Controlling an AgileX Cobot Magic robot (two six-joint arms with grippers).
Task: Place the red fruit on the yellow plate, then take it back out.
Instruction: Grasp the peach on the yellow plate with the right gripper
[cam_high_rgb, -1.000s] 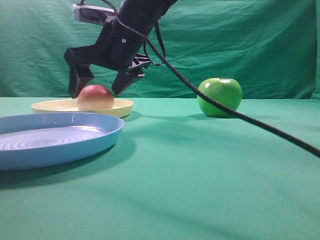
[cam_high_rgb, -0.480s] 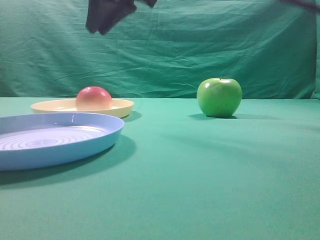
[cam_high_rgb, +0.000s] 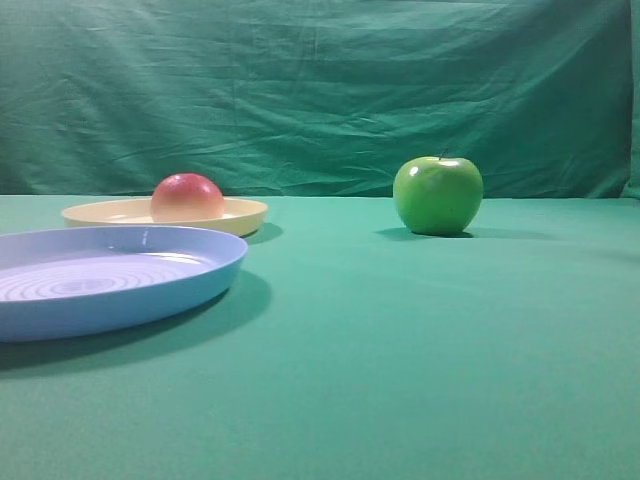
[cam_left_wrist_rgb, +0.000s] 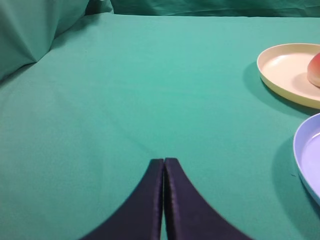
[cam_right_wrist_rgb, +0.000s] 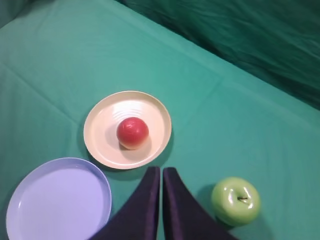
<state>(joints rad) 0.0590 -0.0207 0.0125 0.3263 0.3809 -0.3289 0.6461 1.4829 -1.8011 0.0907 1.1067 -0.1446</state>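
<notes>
Red fruit (cam_right_wrist_rgb: 132, 133) is seated near the middle of the yellow plate (cam_right_wrist_rgb: 155, 116), untouched; roundish, no clear long axis. It is seen below and ahead-left of the right gripper (cam_right_wrist_rgb: 161, 172), the nearer arm, jaws pressed together, nothing held. Left gripper (cam_left_wrist_rgb: 164, 162) likewise closed and empty, well apart

Exterior low, frontal; right wrist high overhead; all share yellow plate (cam_high_rgb: 165, 213).
</notes>
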